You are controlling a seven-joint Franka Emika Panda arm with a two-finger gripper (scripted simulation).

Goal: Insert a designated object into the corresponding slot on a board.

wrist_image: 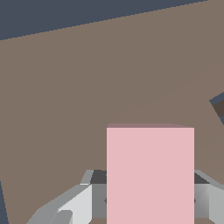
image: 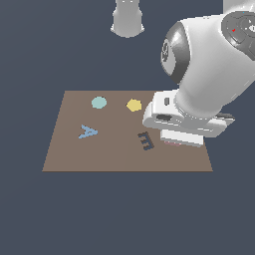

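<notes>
Brown board (image: 99,149) takes up the middle of the exterior view, with a teal disc (image: 99,102), a yellow pentagon (image: 133,105), a blue A-shaped piece (image: 87,132) and the dark E-shaped cut-out (image: 146,141) on it. The arm's big white wrist sits low over the board's corner on the exterior view's right, and the pincer (image: 182,138) is mostly buried under that housing. Only a thin pinkish sliver (image: 172,143) peeks out beneath it, so from here you can't really read where the block ends, and I can't spot the rectangular slot at all, it's probably under the arm

Wrist view is way clearer. The pink block (wrist_image: 150,175) fills the lower middle, upright between the grey fingers (wrist_image: 83,197), one showing on each side of it, so I'd call the pincer closed on the block. Plain board surface lies beyond it, plus a dark notch (wrist_image: 220,107) at the frame edge that might be a corner of a cut-out, can't tell which one

What worries me: with the slot hidden, the block could come down on solid board if the line-up is off, catch on an edge and tilt or jam. A slightly twisted block would wedge on the slot's rim. Also the E cut-out is close by, so drifting that way is a risk
</notes>
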